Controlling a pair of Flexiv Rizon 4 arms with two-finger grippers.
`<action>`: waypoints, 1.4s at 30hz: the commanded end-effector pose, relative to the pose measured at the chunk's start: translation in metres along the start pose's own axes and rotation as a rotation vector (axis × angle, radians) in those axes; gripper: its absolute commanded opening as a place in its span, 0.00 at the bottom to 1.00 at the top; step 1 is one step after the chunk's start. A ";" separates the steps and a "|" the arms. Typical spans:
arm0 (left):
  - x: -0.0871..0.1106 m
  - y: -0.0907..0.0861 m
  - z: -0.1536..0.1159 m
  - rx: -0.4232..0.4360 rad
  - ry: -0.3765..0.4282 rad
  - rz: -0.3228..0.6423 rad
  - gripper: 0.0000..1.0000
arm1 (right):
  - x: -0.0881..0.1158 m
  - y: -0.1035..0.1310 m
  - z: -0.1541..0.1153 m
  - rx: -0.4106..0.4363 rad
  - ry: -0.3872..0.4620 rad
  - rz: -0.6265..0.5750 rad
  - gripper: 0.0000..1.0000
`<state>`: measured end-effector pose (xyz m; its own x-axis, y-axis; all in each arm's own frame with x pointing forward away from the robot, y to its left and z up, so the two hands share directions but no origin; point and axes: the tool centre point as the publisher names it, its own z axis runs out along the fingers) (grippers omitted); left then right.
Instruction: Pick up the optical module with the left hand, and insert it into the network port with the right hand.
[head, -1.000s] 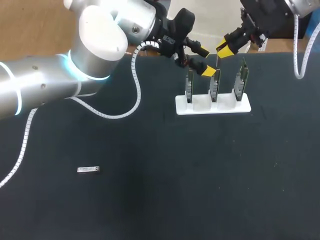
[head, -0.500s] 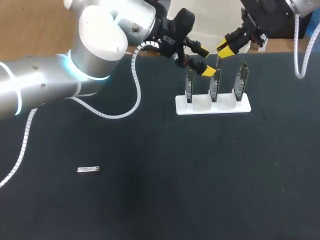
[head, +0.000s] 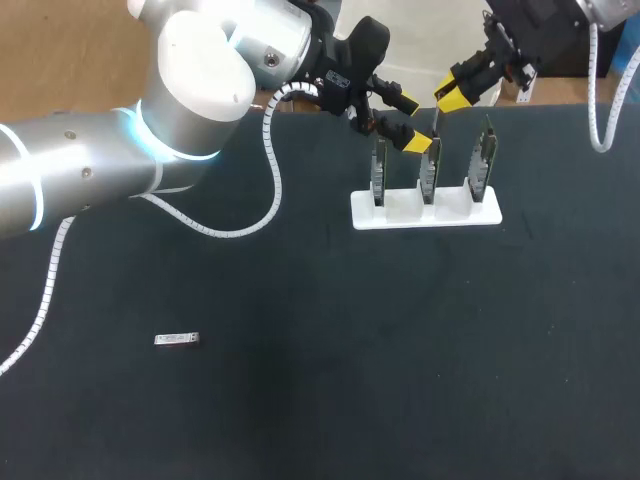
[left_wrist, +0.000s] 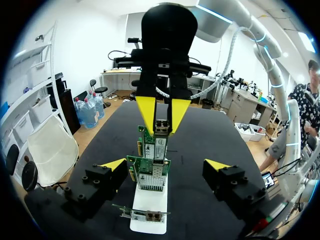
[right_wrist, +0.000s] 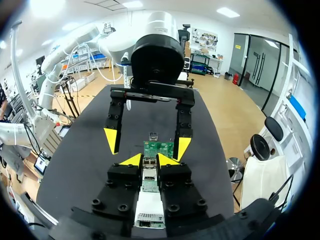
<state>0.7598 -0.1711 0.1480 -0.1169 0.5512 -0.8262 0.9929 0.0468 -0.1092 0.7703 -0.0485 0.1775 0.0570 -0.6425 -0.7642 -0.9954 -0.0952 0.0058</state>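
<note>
Black tabletop (head: 300, 400), our left gripper (head: 410, 123) spread wide beside the white stand (head: 400, 215) of green boards (head: 428, 175), our right gripper (head: 452, 96) pinching a slim module (left_wrist: 161, 126) above the middle board, second module (head: 177, 340) lying flat, well apart from the stand.

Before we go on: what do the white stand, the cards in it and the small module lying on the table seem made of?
The stand: smooth matte white, uniform colour, probably plastic. The cards: green circuit board with small parts and silvery metal port cages. The module on the table: pale silvery grey, likely a metal shell, though too small to be sure.
</note>
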 end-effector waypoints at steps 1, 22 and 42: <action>-0.001 0.002 0.000 0.004 0.006 -0.001 1.00 | 0.001 0.000 0.000 0.015 0.001 -0.004 0.00; -0.001 0.002 0.000 0.004 0.006 -0.001 1.00 | 0.001 0.001 0.003 0.014 0.001 0.002 0.00; -0.001 0.002 0.000 0.004 0.006 -0.001 1.00 | 0.008 -0.001 0.007 0.015 0.009 0.030 0.00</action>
<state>0.7599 -0.1711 0.1480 -0.1169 0.5512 -0.8262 0.9929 0.0468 -0.1092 0.7704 -0.0482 0.1665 0.0281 -0.6516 -0.7581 -0.9978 -0.0644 0.0184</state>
